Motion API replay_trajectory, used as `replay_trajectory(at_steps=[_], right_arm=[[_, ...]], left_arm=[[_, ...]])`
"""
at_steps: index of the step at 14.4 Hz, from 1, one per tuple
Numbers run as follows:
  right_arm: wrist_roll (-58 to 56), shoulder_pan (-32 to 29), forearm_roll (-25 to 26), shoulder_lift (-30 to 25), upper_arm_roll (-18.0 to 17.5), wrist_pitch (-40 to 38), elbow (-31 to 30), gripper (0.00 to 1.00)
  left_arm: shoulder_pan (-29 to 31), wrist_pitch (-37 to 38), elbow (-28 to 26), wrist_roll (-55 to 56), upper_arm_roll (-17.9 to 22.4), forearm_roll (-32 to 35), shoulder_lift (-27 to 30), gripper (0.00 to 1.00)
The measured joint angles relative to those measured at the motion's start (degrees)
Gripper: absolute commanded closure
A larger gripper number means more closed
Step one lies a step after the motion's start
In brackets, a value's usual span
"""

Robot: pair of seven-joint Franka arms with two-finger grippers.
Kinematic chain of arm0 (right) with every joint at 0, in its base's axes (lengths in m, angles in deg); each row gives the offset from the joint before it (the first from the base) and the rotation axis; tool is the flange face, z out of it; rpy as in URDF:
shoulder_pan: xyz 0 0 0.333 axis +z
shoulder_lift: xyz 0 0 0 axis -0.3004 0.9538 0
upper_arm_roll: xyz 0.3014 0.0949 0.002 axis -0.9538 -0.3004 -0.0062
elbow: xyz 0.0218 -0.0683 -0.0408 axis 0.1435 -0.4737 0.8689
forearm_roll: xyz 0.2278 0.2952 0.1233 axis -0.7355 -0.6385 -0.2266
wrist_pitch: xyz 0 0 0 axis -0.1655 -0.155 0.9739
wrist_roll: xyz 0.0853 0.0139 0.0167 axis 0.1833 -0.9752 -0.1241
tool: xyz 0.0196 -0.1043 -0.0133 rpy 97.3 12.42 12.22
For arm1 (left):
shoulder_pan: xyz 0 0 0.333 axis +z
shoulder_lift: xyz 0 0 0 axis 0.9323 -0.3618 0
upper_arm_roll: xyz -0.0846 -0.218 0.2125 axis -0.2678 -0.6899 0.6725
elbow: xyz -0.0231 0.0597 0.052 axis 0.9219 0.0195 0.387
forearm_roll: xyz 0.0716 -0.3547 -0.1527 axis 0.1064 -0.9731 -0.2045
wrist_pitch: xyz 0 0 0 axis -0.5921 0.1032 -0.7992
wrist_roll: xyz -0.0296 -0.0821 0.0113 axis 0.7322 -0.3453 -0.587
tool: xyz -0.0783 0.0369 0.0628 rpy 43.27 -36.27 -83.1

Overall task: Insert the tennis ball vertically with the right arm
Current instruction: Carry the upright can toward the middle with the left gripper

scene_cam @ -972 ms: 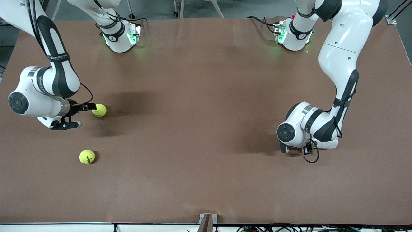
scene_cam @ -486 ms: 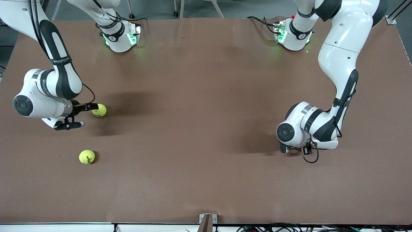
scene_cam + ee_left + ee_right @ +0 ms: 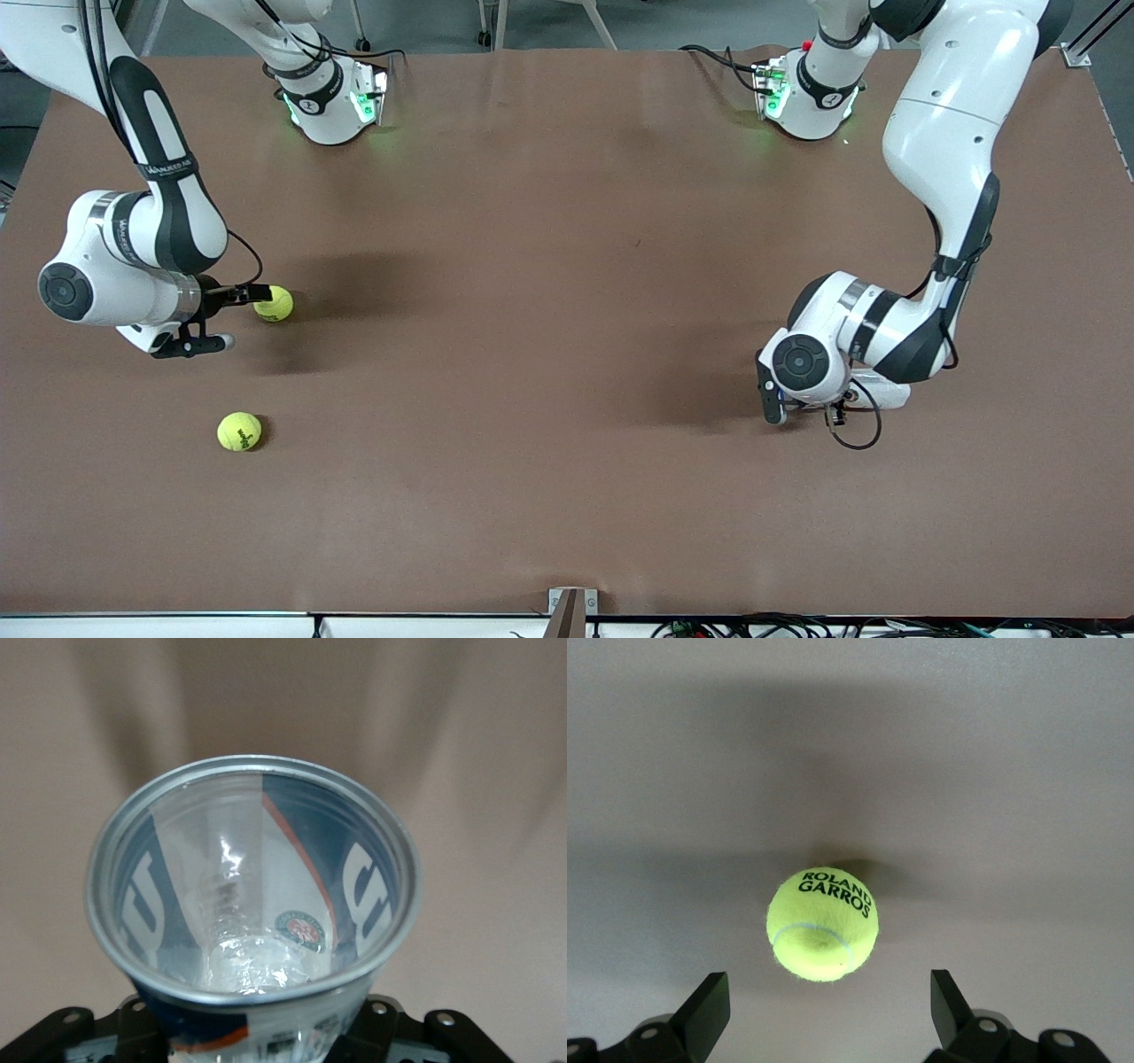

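A yellow tennis ball [image 3: 273, 303] [image 3: 822, 923] lies on the brown table at the right arm's end. My right gripper [image 3: 237, 315] [image 3: 828, 992] is low at the table with its fingers [image 3: 709, 997] wide open; the ball sits just ahead of the fingertips, not between them. A second tennis ball [image 3: 239, 431] lies nearer the front camera. My left gripper [image 3: 780, 406] [image 3: 257, 1036] is low over the left arm's end of the table, shut on the base of a clear can [image 3: 292, 859] with blue print, whose open mouth faces toward the wrist. In the front view the arm hides the can.
The brown table top [image 3: 532, 354] stretches bare between the two arms. Both arm bases [image 3: 328, 106] [image 3: 806, 97] stand along the edge farthest from the front camera. A small bracket [image 3: 571, 607] sits at the table's nearest edge.
The right gripper has edged slightly closer to the ball, still open. The left wrist has shifted and turned a little over its end of the table. Neither ball has moved.
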Motion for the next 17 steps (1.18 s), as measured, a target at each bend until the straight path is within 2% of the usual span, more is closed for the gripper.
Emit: replay_trajectory(at_steps=[5, 8, 10, 12, 15, 17], right_arm=[[0.0, 0.03, -0.13, 0.01, -0.05, 0.0, -0.01, 0.0], [0.0, 0.04, -0.72, 0.37, -0.05, -0.02, -0.13, 0.0], [0.0, 0.03, -0.87, 0.89, -0.05, -0.02, -0.17, 0.0], [0.0, 0.02, -1.12, 1.42, -0.03, 0.26, -0.51, 0.0], [0.0, 0.01, -2.24, 2.64, -0.02, 2.83, -1.45, 0.0], [0.0, -0.01, -2.35, 3.55, 0.01, 4.0, -1.55, 0.0]], left_arm=[[2.39, -0.2, 2.8, -5.05, -1.88, -7.01, 2.32, 0.37], [6.69, -0.72, 5.01, -10.04, -4.83, -17.0, 2.79, 0.38], [8.35, -0.8, 6.61, -10.89, -6.36, -19.19, 3.1, 0.38], [8.53, -0.8, 7.69, -10.88, -8.23, -21.03, 3.12, 0.38], [8.16, -0.97, 8.14, -10.83, -9.75, -29.65, 3.11, 0.38], [7.82, -1.72, 8.39, -10.8, -10.56, -32.53, 3.1, 0.4]])
